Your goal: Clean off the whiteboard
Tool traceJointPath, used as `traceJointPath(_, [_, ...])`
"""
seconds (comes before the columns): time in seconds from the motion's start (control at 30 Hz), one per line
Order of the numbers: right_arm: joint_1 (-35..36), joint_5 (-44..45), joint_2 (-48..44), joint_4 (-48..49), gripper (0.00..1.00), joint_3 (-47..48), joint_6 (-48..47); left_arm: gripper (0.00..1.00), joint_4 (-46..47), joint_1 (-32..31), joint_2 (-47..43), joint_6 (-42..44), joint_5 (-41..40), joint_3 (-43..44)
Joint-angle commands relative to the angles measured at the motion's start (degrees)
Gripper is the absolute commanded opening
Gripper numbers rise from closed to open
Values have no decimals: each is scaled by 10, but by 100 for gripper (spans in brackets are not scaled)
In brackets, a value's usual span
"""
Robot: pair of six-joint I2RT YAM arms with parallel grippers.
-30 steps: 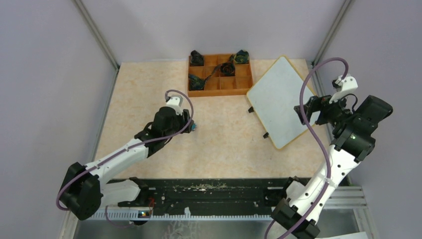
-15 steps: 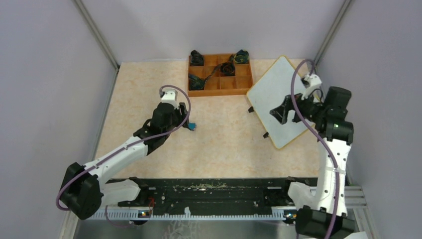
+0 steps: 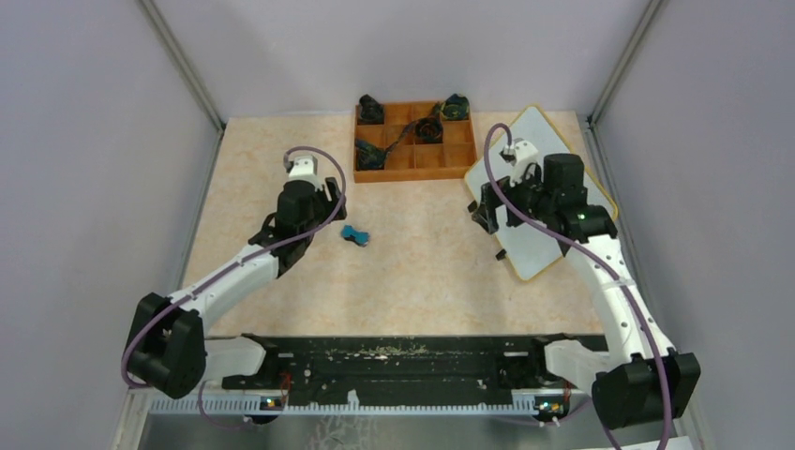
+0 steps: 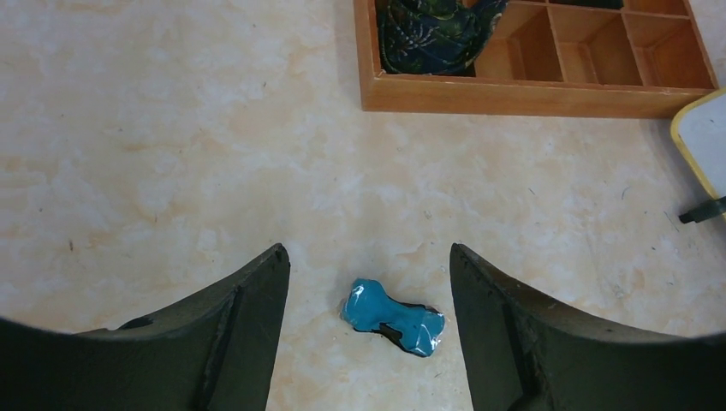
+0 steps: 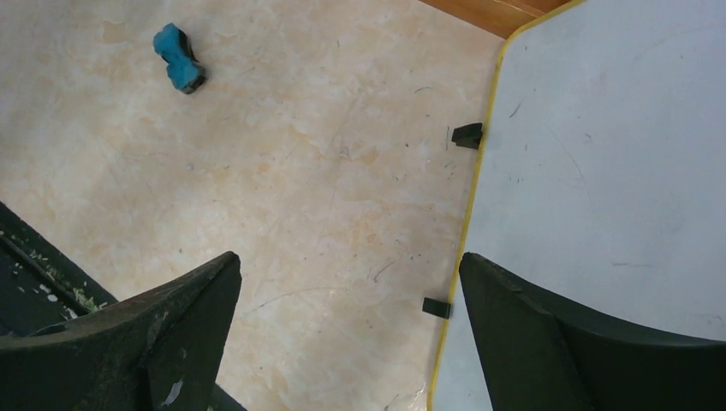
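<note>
The whiteboard [image 3: 536,249] lies at the right of the table, white with a thin yellow frame and small black feet [image 5: 467,134]. Its surface [image 5: 616,171] shows only faint specks and no red marks. Its corner shows in the left wrist view [image 4: 706,137]. A blue eraser [image 3: 354,234] lies loose on the table; it also shows in the left wrist view [image 4: 394,317] and the right wrist view [image 5: 178,58]. My left gripper [image 3: 328,206] is open and empty, above and just back from the eraser [image 4: 366,250]. My right gripper [image 3: 494,208] is open and empty over the board's left edge [image 5: 349,257].
An orange compartment tray [image 3: 412,172] with several dark objects and a cable stands at the back centre; its near wall shows in the left wrist view [image 4: 514,94]. Grey walls close in both sides. A black rail [image 3: 394,361] runs along the near edge.
My left gripper has drawn back up and to the left, leaving the blue eraser on the table. My right arm has swung left across the whiteboard to its left edge.
</note>
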Motion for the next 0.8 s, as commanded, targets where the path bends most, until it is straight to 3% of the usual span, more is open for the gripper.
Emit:
traceJointPath(0.0, [44, 58, 22, 52, 98, 8, -10, 73, 20, 5, 22, -5, 8, 12])
traceJointPath(0.37, [163, 136, 52, 75, 98, 3, -1, 73, 45, 5, 45, -11, 15, -6])
traceJointPath(0.77, [226, 161, 63, 98, 98, -12, -28, 73, 58, 5, 19, -21, 22, -34])
